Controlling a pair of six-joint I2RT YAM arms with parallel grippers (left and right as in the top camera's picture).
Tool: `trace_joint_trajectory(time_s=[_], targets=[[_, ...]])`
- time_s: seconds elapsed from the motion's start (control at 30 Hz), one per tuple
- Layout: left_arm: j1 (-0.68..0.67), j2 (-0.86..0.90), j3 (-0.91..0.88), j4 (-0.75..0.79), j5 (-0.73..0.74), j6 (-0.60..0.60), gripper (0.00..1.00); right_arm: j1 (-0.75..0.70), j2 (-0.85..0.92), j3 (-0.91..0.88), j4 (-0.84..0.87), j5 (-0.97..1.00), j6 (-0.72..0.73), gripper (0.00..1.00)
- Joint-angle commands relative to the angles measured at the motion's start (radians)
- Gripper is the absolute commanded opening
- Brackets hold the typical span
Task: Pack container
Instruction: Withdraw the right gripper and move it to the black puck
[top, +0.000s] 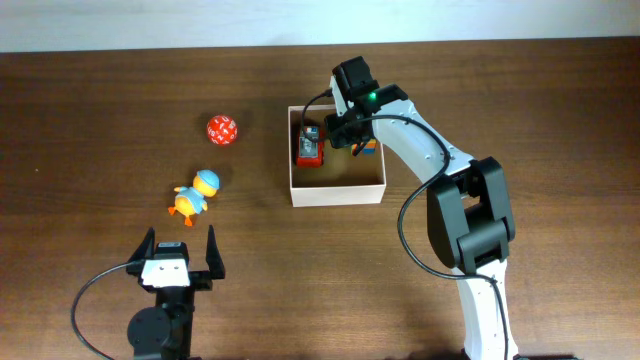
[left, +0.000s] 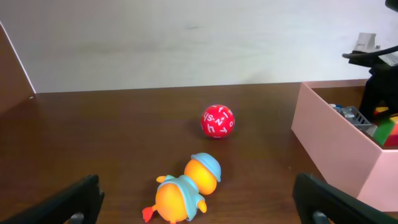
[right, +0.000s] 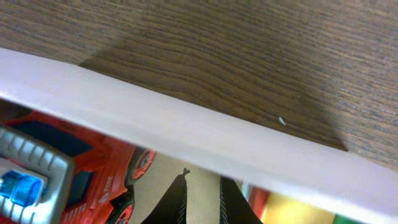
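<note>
The container (top: 337, 192) is a shallow square box with white walls and a tan inside, at the table's middle. A red toy truck (top: 310, 148) and a multicoloured block (top: 368, 148) lie in it. My right gripper (top: 345, 135) reaches down inside its far part. In the right wrist view its fingers (right: 202, 199) are nearly together with nothing between them, between the truck (right: 81, 162) and the block (right: 292, 208), below the white wall (right: 186, 124). My left gripper (top: 180, 250) is open and empty near the front edge, just in front of an orange duck toy (top: 193, 195).
A red ball with white markings (top: 223, 129) lies left of the container. In the left wrist view, the ball (left: 217, 121) lies beyond the duck (left: 186, 190), with the container's wall (left: 336, 149) at the right. Bare wood surrounds them.
</note>
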Motion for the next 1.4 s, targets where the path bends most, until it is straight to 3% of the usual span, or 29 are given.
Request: trace_joint_trajectory(time_s=[0.0,0.2,0.37,0.43,0.6,0.7,0.83,1.13,1.37], targets=[[0.005,-0.008,-0.005,-0.002,-0.002,0.016,0.99,-0.005,-0.002,0.017,0.005,-0.05,-0.04,0.13],[0.005,-0.008,-0.005,-0.002,-0.002,0.016,0.99,-0.003,-0.016,0.119,-0.102,-0.089,-0.04,0.15],[0.005,-0.008,-0.005,-0.002,-0.002,0.016,0.99,0.008,-0.018,0.375,-0.353,-0.072,-0.062,0.2],[0.005,-0.008,-0.005,-0.002,-0.002,0.016,0.99,0.007,-0.019,0.499,-0.485,-0.032,-0.061,0.28],[0.005,-0.008,-0.005,-0.002,-0.002,0.016,0.99,-0.02,-0.019,0.686,-0.71,0.111,-0.061,0.72],[0.005,-0.008,-0.005,-0.002,-0.002,0.016,0.99,-0.057,-0.019,0.747,-0.804,0.113,-0.061,0.85],[0.005,-0.008,-0.005,-0.002,-0.002,0.016,0.99,-0.132,-0.019,0.79,-0.964,0.121,-0.058,0.81],[0.005,-0.008,-0.005,-0.002,-0.002,0.016,0.99,-0.177,-0.213,0.698,-0.964,0.103,-0.031,0.81],[0.005,-0.008,-0.005,-0.002,-0.002,0.016,0.99,-0.177,-0.477,0.336,-0.964,0.203,0.067,0.89]])
